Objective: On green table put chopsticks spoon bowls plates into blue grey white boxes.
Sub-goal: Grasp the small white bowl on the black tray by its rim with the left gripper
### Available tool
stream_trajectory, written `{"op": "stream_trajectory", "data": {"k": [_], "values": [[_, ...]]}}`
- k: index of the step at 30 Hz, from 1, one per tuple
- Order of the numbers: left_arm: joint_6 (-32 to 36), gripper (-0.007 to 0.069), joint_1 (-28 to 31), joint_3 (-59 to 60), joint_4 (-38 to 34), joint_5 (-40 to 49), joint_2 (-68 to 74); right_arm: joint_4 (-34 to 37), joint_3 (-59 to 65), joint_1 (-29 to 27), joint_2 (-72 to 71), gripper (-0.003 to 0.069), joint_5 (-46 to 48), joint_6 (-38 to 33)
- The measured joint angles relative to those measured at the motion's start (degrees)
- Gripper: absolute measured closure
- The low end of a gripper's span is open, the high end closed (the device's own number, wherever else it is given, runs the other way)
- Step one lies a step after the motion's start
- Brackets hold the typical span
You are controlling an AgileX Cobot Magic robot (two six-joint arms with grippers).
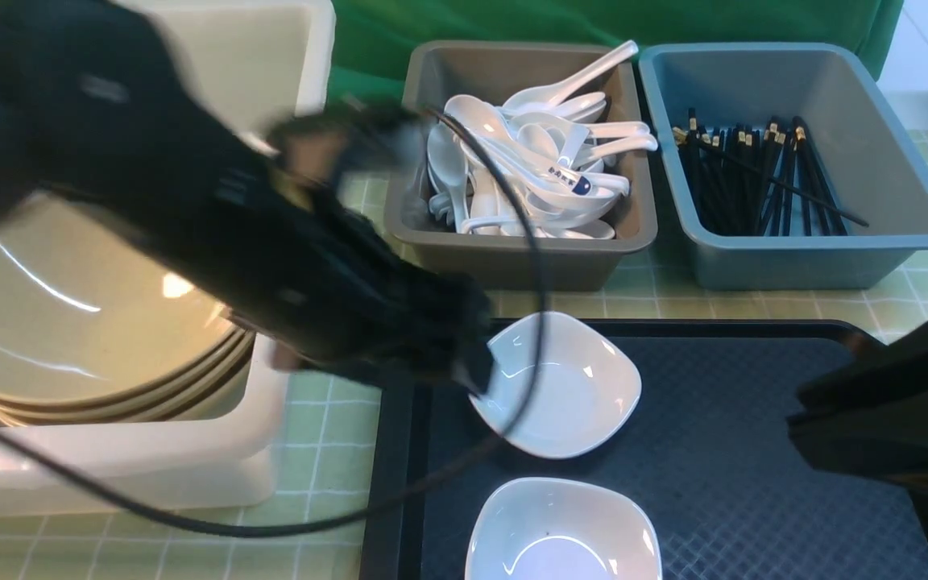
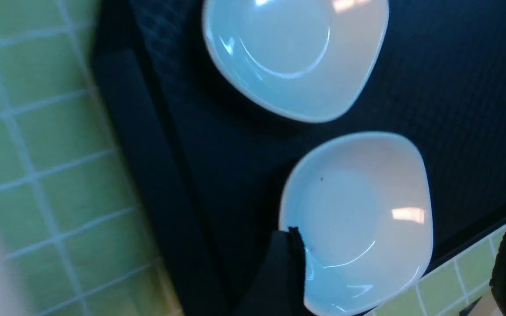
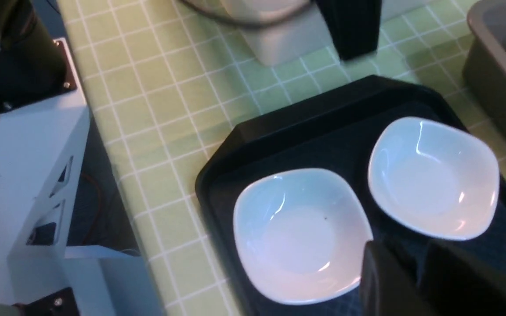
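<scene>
Two white plates lie on the black tray, one farther (image 1: 565, 395) and one nearer (image 1: 561, 536). My left gripper (image 1: 472, 366) hovers open over them. In the left wrist view its fingers (image 2: 281, 272) stand wide apart on either side of the nearer plate (image 2: 358, 219), and whether they touch it I cannot tell. My right gripper (image 3: 400, 248) is slightly open and empty over the tray's right side. Tan bowls (image 1: 69, 322) are stacked in the white box (image 1: 150, 467). The blue-marked spoon (image 1: 573, 184) lies in the grey box (image 1: 512, 262). Black chopsticks (image 1: 754, 177) fill the blue box (image 1: 818, 258).
The black tray (image 1: 754, 483) rests on the green table (image 1: 327, 451), in front of the grey and blue boxes. Several plain white spoons (image 1: 504, 161) fill the grey box. A black cable (image 1: 540, 322) loops from my left arm across the far plate and the table.
</scene>
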Motion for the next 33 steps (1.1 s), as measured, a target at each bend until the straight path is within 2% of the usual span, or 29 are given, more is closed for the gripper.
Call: {"op": "stream_trajectory", "data": {"k": [3, 7, 9, 17, 25, 27, 29, 33], "values": [[1.1, 0.0072, -0.7, -1.4, -0.9, -0.6, 6.2, 0.2, 0.0, 0.0, 0.0, 0.0540, 0.4, 0.9], [1.3, 0.0071, -0.7, -5.2, 0.0, -1.4, 13.4, 0.5, 0.0, 0.0, 0.0, 0.0620, 0.6, 1.0], [2.0, 0.0071, -0.7, -7.8, 1.7, -1.6, 16.3, 0.5, 0.0, 0.0, 0.0, 0.0632, 0.6, 1.0], [1.9, 0.0071, -0.7, -17.0, 9.8, 0.1, 26.4, 0.5, 0.0, 0.0, 0.0, 0.0636, 0.6, 0.5], [1.2, 0.0075, -0.7, -18.8, 11.2, -2.0, 32.1, 0.6, 0.0, 0.0, 0.0, 0.0636, 0.6, -0.3], [0.8, 0.0109, -0.7, -18.8, 10.9, -3.1, 32.8, 0.6, 0.0, 0.0, 0.0, 0.0636, 0.6, -0.4], [0.8, 0.0174, -0.7, -18.8, 10.7, -3.8, 33.3, 0.6, 0.0, 0.0, 0.0, 0.0636, 0.6, -0.4], [0.6, 0.0386, 0.1, -19.0, 9.4, -4.4, 34.3, 0.6, 0.0, 0.0, 0.0, 0.0636, 0.6, -0.4]]}}
